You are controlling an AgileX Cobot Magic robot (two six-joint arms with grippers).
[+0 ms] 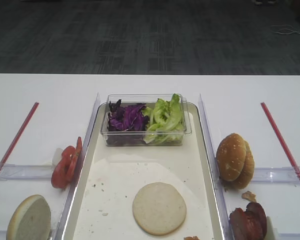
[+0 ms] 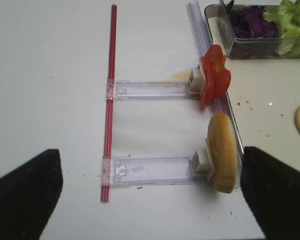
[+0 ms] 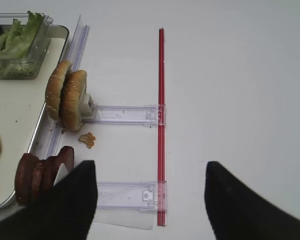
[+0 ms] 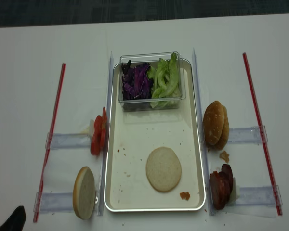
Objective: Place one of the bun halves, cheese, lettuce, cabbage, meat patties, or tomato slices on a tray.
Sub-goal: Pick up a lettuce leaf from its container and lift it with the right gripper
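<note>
A bun half [image 1: 159, 208] lies flat, pale face up, on the cream tray [image 1: 115, 175]. At the tray's back, a clear tub holds the purple cabbage [image 1: 127, 119] and the lettuce [image 1: 165, 117]. Tomato slices [image 2: 214, 77] and another bun half [image 2: 222, 157] stand on edge left of the tray. Two bun halves [image 3: 67, 97] and the meat patties [image 3: 37, 172] stand on its right. No cheese shows. My left gripper [image 2: 150, 195] hangs open over the table, left of the tray. My right gripper [image 3: 150, 200] is open too, right of the patties, nothing between its fingers.
Red strips [image 1: 15, 140] [image 1: 282, 142] run along both sides of the table, joined to clear plastic holders [image 3: 125, 114] that prop the food. A brown crumb [image 3: 86, 139] lies beside the right buns, another [image 4: 184, 196] on the tray's near corner.
</note>
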